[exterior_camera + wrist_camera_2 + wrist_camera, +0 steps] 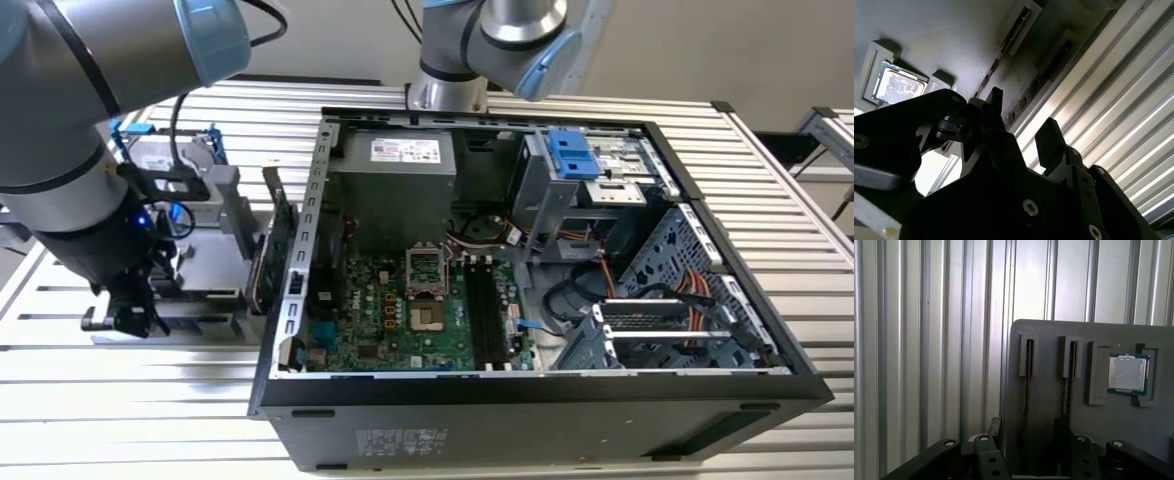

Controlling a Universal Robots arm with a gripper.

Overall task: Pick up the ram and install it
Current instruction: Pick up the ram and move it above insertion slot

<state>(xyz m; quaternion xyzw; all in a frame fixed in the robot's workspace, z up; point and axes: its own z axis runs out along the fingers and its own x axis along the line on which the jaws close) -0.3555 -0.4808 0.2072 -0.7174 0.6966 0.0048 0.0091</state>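
Observation:
Two ram sticks stand on edge in slots of a grey holder (1049, 410). The nearer ram (1026, 390) is a thin dark strip, and a second one (1069, 385) sits one slot over. My gripper (1028, 427) is open, just above the holder, its two black fingers (995, 426) on either side of the nearer ram and not touching it. The second wrist view shows the same ram (988, 80) edge-on, running toward the gripper (1021, 120). In the exterior view the gripper (127, 318) hangs low over the holder (200, 285), on the exterior view's left of the computer case (534, 400).
A processor chip (1127, 373) lies in a recess of the holder. The open case shows the motherboard (400, 310) with black memory slots (483, 310). A hard drive in a blue frame (174, 150) and an upright black card (274, 250) stand beside the case. Ribbed metal table (120, 420) all around.

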